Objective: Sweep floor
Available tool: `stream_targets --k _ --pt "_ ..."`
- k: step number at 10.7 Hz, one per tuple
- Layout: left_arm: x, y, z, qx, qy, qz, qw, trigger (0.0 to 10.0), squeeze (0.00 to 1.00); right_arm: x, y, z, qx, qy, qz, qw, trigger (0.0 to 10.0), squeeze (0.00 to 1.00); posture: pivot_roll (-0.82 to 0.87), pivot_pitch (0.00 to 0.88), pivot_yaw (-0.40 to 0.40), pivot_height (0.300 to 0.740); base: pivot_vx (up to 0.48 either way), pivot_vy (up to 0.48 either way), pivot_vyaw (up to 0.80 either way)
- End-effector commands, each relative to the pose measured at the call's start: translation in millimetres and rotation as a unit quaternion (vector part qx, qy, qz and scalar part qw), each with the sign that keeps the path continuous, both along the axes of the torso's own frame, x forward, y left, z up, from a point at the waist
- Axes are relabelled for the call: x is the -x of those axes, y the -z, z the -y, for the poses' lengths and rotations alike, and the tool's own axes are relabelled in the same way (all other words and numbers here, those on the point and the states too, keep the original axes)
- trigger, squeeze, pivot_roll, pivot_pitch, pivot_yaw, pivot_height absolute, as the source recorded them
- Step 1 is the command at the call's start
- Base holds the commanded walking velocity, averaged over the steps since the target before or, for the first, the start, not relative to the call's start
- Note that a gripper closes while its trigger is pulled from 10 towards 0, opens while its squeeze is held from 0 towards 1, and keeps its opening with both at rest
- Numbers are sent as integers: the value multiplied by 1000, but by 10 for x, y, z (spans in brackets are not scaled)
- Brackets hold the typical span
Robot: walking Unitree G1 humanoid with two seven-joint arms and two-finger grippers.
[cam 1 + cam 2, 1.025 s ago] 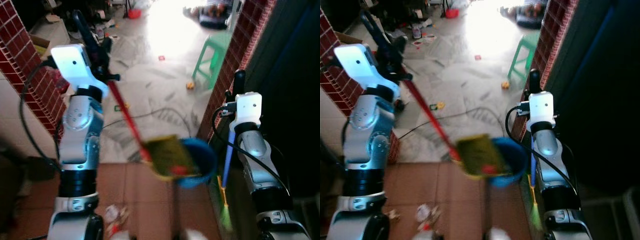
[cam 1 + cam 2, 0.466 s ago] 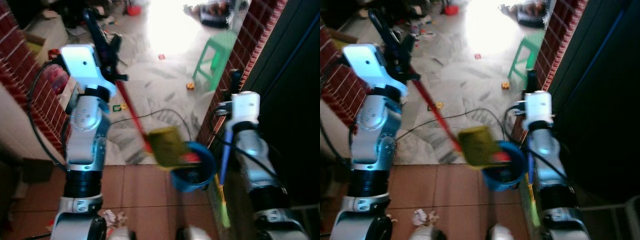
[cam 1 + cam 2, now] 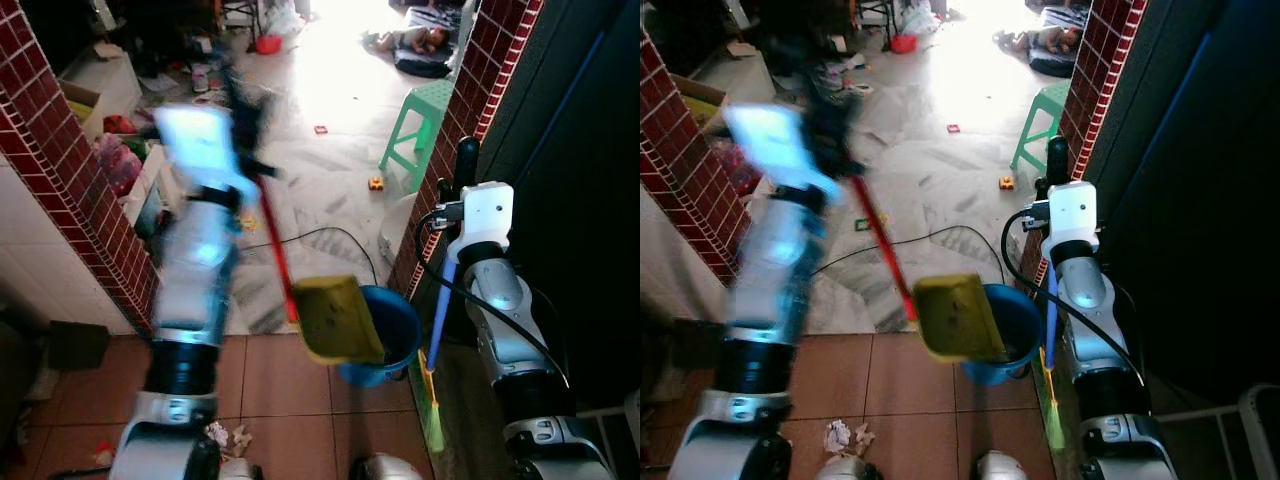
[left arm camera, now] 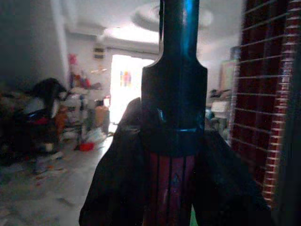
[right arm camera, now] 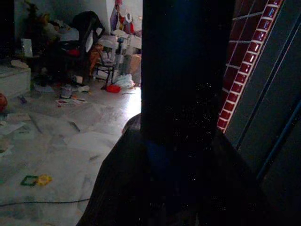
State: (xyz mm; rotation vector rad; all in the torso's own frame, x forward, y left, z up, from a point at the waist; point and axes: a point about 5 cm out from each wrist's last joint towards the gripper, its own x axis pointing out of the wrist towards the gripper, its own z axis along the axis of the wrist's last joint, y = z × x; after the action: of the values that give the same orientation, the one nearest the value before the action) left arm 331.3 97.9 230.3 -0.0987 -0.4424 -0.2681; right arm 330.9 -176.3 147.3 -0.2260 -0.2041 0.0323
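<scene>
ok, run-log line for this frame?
left tool: shut on red dustpan handle | dustpan: raised over blue bucket | right tool: shut on blue broom

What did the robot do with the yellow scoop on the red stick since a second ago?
The left gripper still holds the red-handled yellow dustpan, and its arm is blurred with motion. The dustpan has swung a little toward the blue bucket and now hangs over its rim. The camera moved too. The right gripper keeps hold of the blue-handled broom beside the bucket. Nothing was let go.
</scene>
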Motion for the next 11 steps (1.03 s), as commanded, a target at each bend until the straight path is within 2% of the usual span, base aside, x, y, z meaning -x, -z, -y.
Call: stream_targets --k 1,2,3,4,6,8,9,10,11 --pt "10 -190 121 -7 21 51 998 10000 0 5 -153 -12 4 -4 36 999 10000 0 -36 0 5 740 0 0 0" --pt "29 -157 312 -25 44 60 997 10000 0 19 -146 -6 3 -2 35 999 10000 0 -44 0 10 740 0 0 0" --pt "50 -179 405 -29 55 71 996 10000 0 28 -144 0 4 -1 35 999 10000 0 -48 0 12 740 0 0 0" --pt "85 -335 483 -22 65 100 993 10000 0 36 -140 14 4 1 34 999 10000 0 -48 0 12 740 0 0 0" --pt "151 -603 409 -52 36 164 984 10000 0 39 -115 5 4 0 30 1000 10000 0 -39 1 11 740 0 0 0" --pt "182 -839 156 -50 -36 197 978 10000 0 30 -82 -54 -1 -9 23 1000 10000 0 -19 1 2 740 0 0 0" --pt "177 -880 68 -68 -62 206 974 10000 0 27 -74 -58 -1 -11 20 1000 10000 0 -17 0 0 740 0 0 0" --pt "161 -851 5 -77 -76 201 974 10000 0 24 -68 -62 -1 -13 18 1000 10000 0 -16 0 0 740 0 0 0" --pt "103 -595 -114 -102 -102 155 977 10000 0 17 -63 -83 -1 -19 15 1000 10000 0 -14 0 -2 740 0 0 0"
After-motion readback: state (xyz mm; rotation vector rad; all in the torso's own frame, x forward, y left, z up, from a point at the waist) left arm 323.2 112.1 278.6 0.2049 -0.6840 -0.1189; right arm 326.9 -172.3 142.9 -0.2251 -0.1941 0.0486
